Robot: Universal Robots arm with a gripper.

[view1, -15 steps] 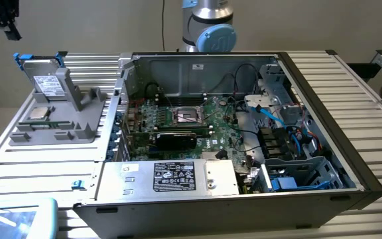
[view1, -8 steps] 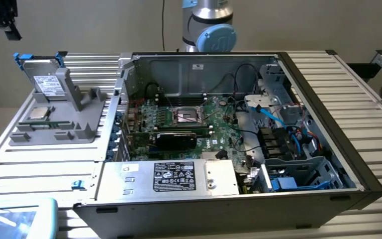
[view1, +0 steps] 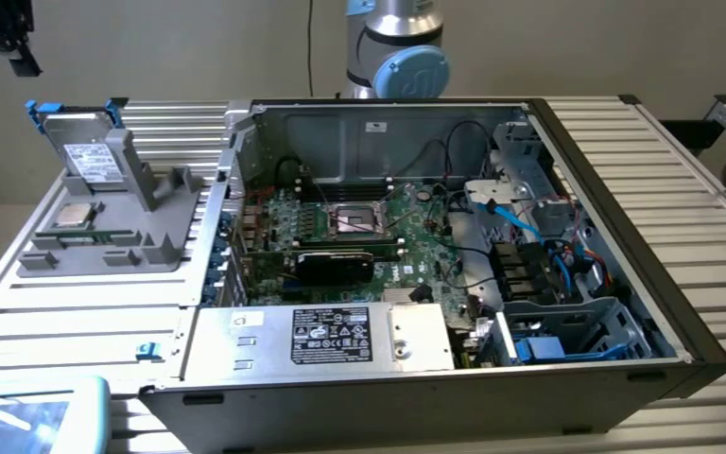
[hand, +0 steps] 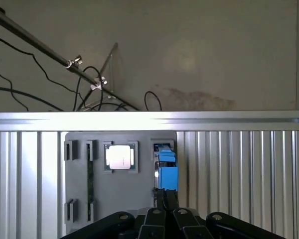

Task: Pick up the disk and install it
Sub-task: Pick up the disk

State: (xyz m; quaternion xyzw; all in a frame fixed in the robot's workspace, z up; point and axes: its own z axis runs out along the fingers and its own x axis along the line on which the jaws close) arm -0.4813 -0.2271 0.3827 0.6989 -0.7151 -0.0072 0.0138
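Disk stands on edge in a grey fixture by the tabletop's edge. It is probably rigid, weighty and shock-sensitive, best held by its blue frame. The tool hangs above, closed and empty.

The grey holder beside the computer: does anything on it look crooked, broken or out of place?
Nothing stands out. The disk stands on edge in its slot on the grey holder, and the silver chip lies flat in its recess. No damage shows.
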